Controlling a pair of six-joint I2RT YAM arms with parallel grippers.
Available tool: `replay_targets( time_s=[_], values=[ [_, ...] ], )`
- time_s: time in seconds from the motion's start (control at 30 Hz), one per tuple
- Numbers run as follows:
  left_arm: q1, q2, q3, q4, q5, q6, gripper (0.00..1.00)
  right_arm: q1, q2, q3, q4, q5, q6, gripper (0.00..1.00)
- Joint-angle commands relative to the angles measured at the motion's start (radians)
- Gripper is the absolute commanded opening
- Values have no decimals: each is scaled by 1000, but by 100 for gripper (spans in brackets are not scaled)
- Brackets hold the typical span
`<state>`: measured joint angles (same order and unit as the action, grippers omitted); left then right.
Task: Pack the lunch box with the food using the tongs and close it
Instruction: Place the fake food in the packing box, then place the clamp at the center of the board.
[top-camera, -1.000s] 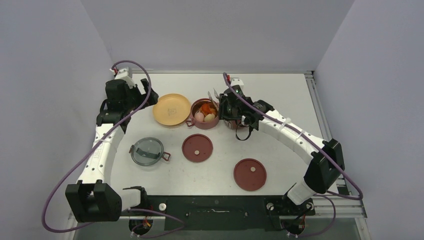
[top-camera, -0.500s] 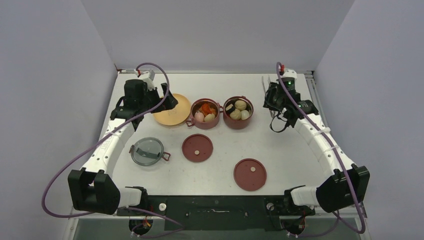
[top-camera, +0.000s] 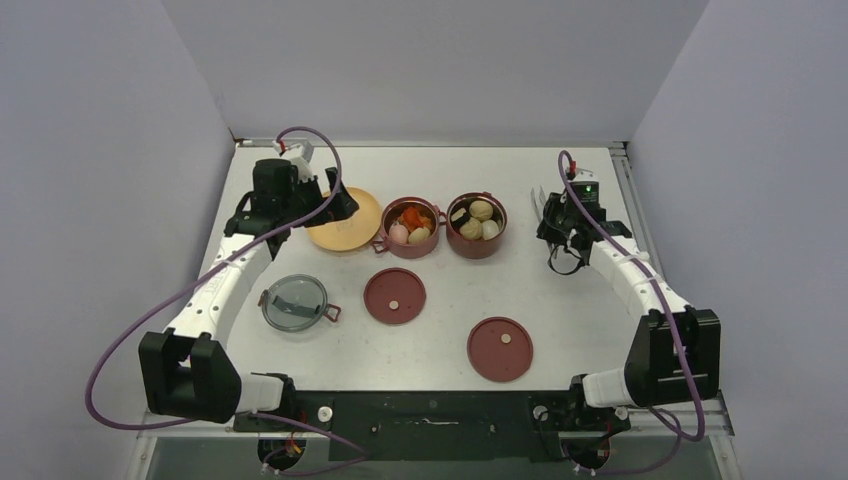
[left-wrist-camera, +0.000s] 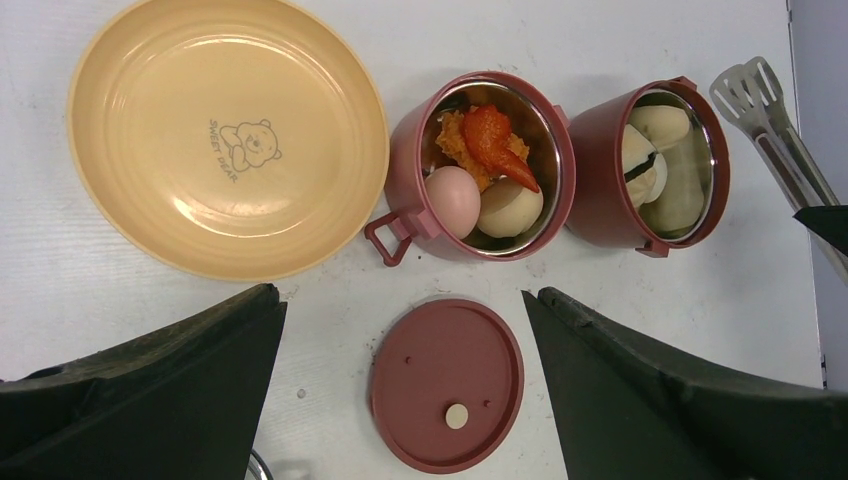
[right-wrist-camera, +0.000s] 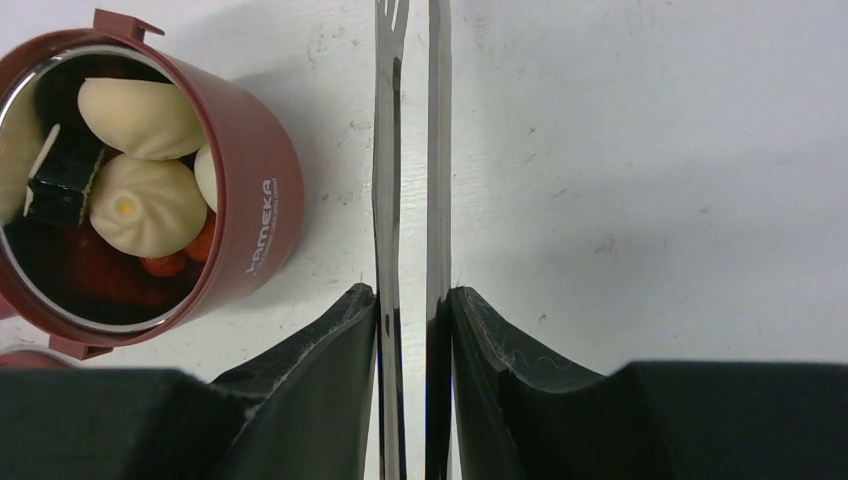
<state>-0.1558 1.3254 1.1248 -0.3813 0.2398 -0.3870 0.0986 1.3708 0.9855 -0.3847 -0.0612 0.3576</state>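
Two maroon lunch box containers stand side by side, the left one (top-camera: 410, 249) (left-wrist-camera: 405, 180) and the right one (top-camera: 476, 248) (right-wrist-camera: 255, 215). Food fills both: a red piece (left-wrist-camera: 495, 135) and a pale egg (left-wrist-camera: 453, 198) in the left, whitish dumplings (right-wrist-camera: 145, 205) in the right. My right gripper (top-camera: 549, 215) (right-wrist-camera: 412, 295) is shut on the silver tongs (right-wrist-camera: 387, 150) to the right of the containers, low over the table. My left gripper (top-camera: 340, 207) (left-wrist-camera: 400, 294) hangs open above a yellow-orange plate, holding nothing.
A yellow-orange plate (top-camera: 343, 222) lies left of the containers. Two flat maroon lids lie nearer the front. The grey translucent lid (top-camera: 294, 302) sits at front left. White walls close the table at the back and sides.
My right arm has carried the tongs from over the right container out to the right. My left arm has swung right, toward the plate.
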Motion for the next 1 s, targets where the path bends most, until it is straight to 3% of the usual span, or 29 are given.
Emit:
replay_targets(
  time_s=[0.0,0.97],
  values=[
    [-4,5,33,31,-8,4,97,-1,25,-30,135,-26,-17,30],
    [-3,-1,36,29,1,3,97,0,241,-89,284,-13,-33,30]
  ],
)
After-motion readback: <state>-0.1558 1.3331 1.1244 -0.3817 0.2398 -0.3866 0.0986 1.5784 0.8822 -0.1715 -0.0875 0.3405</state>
